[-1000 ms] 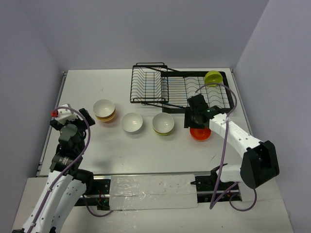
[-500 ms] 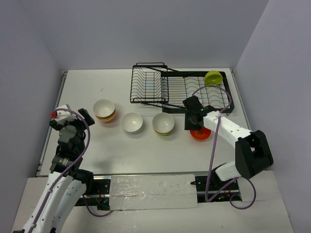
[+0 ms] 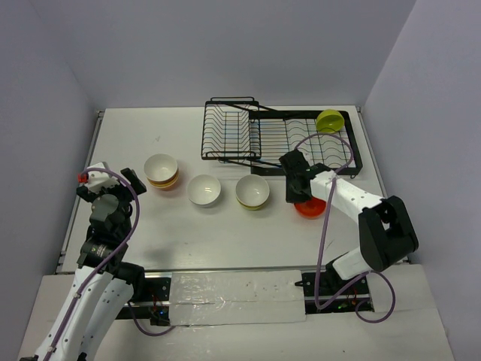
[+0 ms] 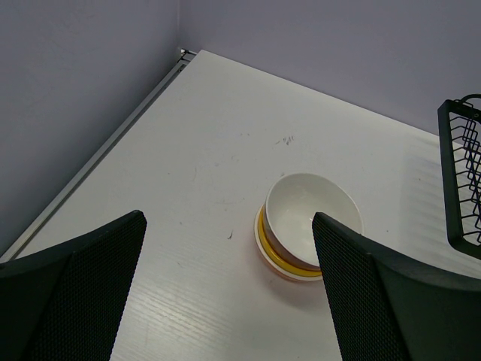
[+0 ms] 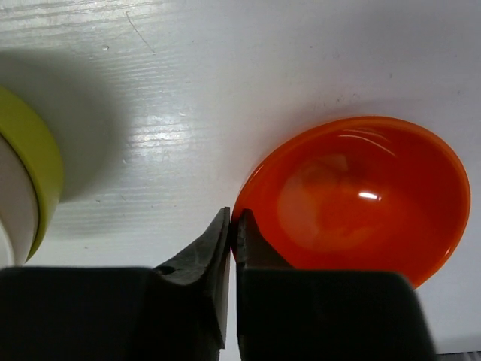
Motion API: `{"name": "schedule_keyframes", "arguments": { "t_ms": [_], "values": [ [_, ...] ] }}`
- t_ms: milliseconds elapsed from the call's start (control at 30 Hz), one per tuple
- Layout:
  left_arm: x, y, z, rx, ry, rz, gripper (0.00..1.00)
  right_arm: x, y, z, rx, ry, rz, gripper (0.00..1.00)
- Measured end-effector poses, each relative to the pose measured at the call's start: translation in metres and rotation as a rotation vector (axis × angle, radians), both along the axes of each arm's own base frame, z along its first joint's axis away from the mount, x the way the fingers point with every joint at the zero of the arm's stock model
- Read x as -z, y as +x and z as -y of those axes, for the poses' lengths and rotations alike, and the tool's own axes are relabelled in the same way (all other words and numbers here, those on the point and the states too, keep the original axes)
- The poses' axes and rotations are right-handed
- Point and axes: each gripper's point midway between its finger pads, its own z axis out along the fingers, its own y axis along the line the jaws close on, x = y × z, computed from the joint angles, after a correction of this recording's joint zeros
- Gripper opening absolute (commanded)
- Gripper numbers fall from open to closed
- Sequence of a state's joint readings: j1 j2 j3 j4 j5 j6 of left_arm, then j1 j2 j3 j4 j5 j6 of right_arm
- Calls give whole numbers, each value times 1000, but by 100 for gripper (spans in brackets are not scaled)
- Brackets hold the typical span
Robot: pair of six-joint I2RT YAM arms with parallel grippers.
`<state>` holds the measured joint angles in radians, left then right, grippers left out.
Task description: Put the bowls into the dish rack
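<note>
An orange bowl (image 3: 310, 207) (image 5: 361, 203) rests on the table just in front of the black wire dish rack (image 3: 248, 139). My right gripper (image 3: 296, 196) (image 5: 233, 222) is shut on its left rim, one finger inside and one outside. A lime-green bowl (image 3: 329, 120) sits in the rack's back right corner. More bowls stand in a row to the left: a white one stacked in a green one (image 3: 252, 191) (image 5: 22, 180), a plain white one (image 3: 204, 189), and a white one over yellow and orange rims (image 3: 161, 171) (image 4: 312, 229). My left gripper (image 3: 105, 179) (image 4: 228, 219) hangs open, short of that last bowl.
The rack's taller ribbed section (image 3: 229, 128) (image 4: 466, 177) stands left of its flat tray. A metal rail (image 3: 89, 154) lines the table's left edge. Grey walls close in the back and both sides.
My right gripper has closed from open onto the orange bowl's rim, and its arm has swung slightly left. The left arm has barely moved.
</note>
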<state>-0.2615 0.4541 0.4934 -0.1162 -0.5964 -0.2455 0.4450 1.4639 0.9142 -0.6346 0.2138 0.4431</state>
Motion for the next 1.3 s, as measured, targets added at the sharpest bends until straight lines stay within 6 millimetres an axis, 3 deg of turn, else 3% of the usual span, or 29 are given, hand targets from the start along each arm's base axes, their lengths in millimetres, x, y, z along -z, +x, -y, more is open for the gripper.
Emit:
{"name": "schedule_keyframes", "arguments": {
  "t_ms": [167,267,367,500,633,733,833,1133,1300],
  "values": [
    [0,0,0,0,0,0,97,-10,1,2,1,-8,21,0],
    [0,0,0,0,0,0,97,-33,9,-4,-7,20,65,0],
    [1,0,0,0,1,-1,97,-76,28,-13,-22,72,169,0],
    [2,0,0,0,2,-3,97,-149,58,-22,-39,194,368,0],
    [3,0,0,0,2,-4,97,-191,83,-7,-16,330,527,0],
    [2,-1,0,1,2,0,97,-196,101,9,1,416,600,0],
    [1,-2,-1,1,5,6,97,-190,120,22,9,503,645,0],
    [1,-2,-1,2,17,0,96,-186,182,45,5,733,768,0],
    [5,0,-1,2,22,-16,95,-174,212,66,27,890,832,0]
  ]
}}
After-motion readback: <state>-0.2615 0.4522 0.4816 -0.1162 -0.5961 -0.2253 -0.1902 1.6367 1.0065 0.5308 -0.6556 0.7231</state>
